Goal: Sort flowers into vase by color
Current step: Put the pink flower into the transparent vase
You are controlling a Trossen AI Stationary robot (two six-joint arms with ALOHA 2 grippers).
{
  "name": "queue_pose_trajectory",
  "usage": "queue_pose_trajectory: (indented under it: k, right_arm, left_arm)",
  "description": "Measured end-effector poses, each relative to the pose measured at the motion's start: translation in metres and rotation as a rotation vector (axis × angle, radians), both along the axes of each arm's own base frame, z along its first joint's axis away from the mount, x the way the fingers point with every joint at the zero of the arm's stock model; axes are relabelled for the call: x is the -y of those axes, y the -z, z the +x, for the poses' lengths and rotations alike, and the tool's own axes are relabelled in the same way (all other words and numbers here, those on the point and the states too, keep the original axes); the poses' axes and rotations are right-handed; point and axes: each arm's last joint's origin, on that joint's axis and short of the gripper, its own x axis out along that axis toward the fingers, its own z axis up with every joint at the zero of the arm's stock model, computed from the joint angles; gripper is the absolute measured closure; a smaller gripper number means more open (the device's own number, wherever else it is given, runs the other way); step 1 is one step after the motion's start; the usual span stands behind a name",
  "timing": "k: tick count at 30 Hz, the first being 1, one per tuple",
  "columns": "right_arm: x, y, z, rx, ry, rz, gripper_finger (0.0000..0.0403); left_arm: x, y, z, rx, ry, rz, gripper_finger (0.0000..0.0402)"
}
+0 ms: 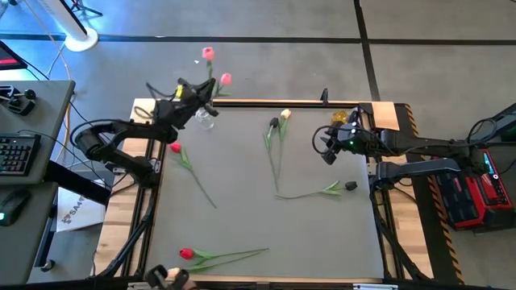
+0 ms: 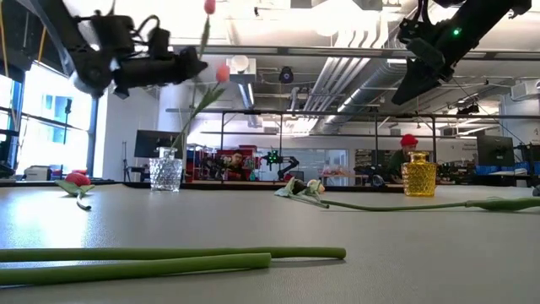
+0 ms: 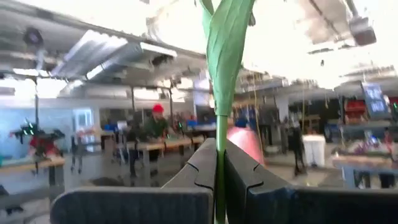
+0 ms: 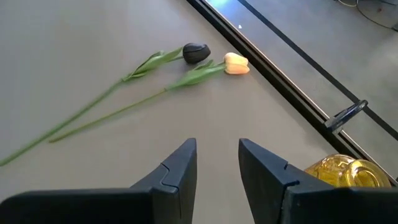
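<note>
My left gripper (image 1: 199, 98) is up over the clear glass vase (image 1: 205, 119) at the table's far left, shut on a pink tulip (image 1: 208, 53). A second pink tulip (image 1: 225, 78) stands in that vase (image 2: 166, 173), leaning on its rim. My right gripper (image 1: 329, 150) hangs open in the air near the yellow vase (image 1: 340, 118), touching nothing. On the table lie a near-black tulip (image 4: 196, 53) and a cream-yellow tulip (image 4: 236, 63) side by side, a red tulip (image 1: 175, 148), another red tulip (image 1: 187, 254) and a dark-headed tulip (image 1: 351, 185). My left gripper pinches the pink tulip's green stem (image 3: 219, 163) between its two fingers, just below a long leaf (image 3: 225, 56). The fingers come level from the table's left and lie across the stem. The tulip stands nearly upright, lifted off the table, head (image 2: 209, 7) above the gripper.
The far rail (image 1: 322, 101) with a small clamp runs behind both vases. Stems of the near red tulip (image 2: 169, 253) stretch along the table's near edge. Bare grey mat (image 1: 242, 173) lies between the scattered flowers. Desks and a keyboard stand off the table's left.
</note>
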Motion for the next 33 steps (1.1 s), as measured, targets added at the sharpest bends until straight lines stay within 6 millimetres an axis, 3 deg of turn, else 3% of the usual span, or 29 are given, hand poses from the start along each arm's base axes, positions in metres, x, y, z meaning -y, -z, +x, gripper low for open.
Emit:
queue_pose_trajectory:
  k: [8, 28, 33]
  right_arm:
    - [0.000, -0.002, 0.002, 0.030, 0.000, -0.006, 0.0295]
    - [0.000, -0.002, 0.002, 0.030, 0.000, -0.007, 0.0295]
    - [0.000, -0.002, 0.002, 0.033, -0.016, 0.009, 0.0295]
  left_arm:
    - [0.005, 0.015, -0.023, 0.049, -0.041, -0.015, 0.0401]
    - [-0.009, 0.029, -0.030, -0.051, -0.183, -0.140, 0.0401]
    - [-0.013, 0.035, -0.032, -0.049, -0.192, -0.223, 0.0384]
